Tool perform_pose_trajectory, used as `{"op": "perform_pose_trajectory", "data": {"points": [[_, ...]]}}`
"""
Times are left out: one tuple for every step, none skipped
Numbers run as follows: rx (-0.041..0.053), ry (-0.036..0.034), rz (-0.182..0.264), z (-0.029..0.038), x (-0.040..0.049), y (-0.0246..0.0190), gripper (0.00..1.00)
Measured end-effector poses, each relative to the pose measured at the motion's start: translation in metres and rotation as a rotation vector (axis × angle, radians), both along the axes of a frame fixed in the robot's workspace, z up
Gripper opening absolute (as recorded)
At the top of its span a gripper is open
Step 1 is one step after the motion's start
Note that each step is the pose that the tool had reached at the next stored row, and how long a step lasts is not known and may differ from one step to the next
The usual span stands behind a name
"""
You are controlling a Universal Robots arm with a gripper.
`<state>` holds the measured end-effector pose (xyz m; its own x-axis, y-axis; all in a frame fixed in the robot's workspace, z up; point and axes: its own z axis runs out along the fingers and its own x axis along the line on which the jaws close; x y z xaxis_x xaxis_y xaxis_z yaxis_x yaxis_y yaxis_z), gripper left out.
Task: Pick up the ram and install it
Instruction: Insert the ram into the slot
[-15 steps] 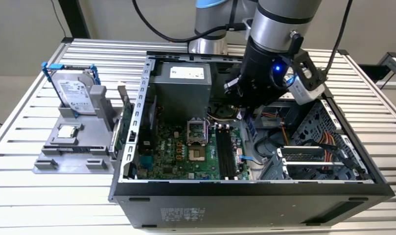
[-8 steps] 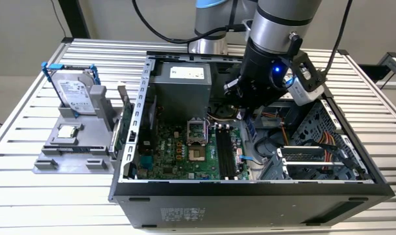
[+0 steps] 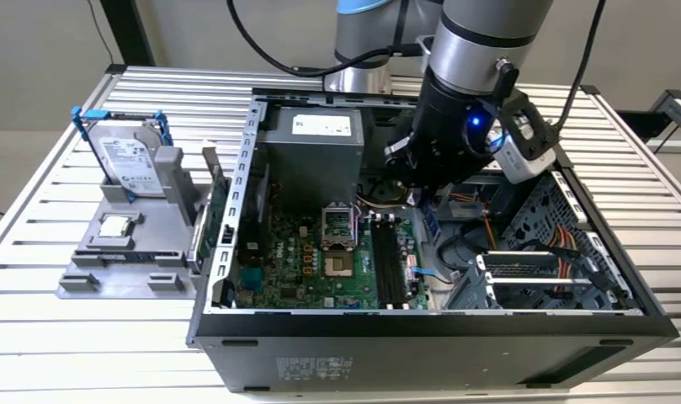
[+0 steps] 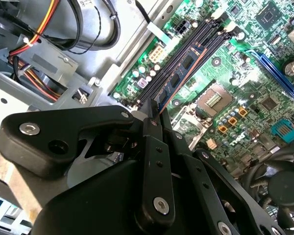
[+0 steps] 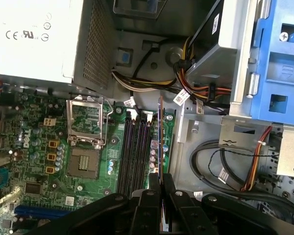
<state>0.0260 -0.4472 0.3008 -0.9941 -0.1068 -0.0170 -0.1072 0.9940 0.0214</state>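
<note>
My gripper [image 3: 414,183] reaches down into the open computer case [image 3: 222,252], over the motherboard [image 3: 306,261]. It is shut on the ram [image 4: 183,70], a slim bluish board with black chips held on edge between the black fingers [image 4: 153,142]. In the first wrist view the ram [image 5: 160,132] is a thin line running out from the gripper [image 5: 161,182], parallel to the black memory slots [image 5: 134,147] and just beside them. It sits above the board, and I cannot tell whether it touches a slot. The slots [image 3: 387,261] are bare.
A silver hard drive in a blue frame [image 3: 127,156] and a small square chip [image 3: 115,225] sit on a grey stand outside the case at the exterior view's left. The power supply [image 3: 312,139], CPU socket [image 5: 84,161], cable bundles [image 5: 186,93] and drive cage [image 3: 542,269] crowd the slots.
</note>
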Motion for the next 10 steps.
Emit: {"op": "perform_pose_trajectory", "data": {"points": [[0.0001,0.0000,0.000,-0.0004,0.0000,0.0000,0.00],[-0.0001,0.0000,-0.001,-0.0007,0.0000,0.0000,0.00],[-0.0001,0.0000,-0.001,-0.0010,0.0000,0.0000,0.00],[0.0000,0.0000,-0.001,-0.0013,0.0000,0.0000,0.00],[0.0000,0.0000,-0.001,-0.0017,0.0000,0.0000,0.00],[0.0000,0.0000,-0.001,-0.0021,0.0000,0.0000,0.00],[0.0000,0.0000,-0.002,-0.0025,0.0000,0.0000,0.00],[0.0000,0.0000,-0.002,-0.0028,0.0000,0.0000,0.00],[-0.0001,0.0000,-0.002,-0.0032,0.0000,0.0000,0.00],[-0.0001,0.0000,-0.002,-0.0036,0.0000,0.0000,0.00]]}}
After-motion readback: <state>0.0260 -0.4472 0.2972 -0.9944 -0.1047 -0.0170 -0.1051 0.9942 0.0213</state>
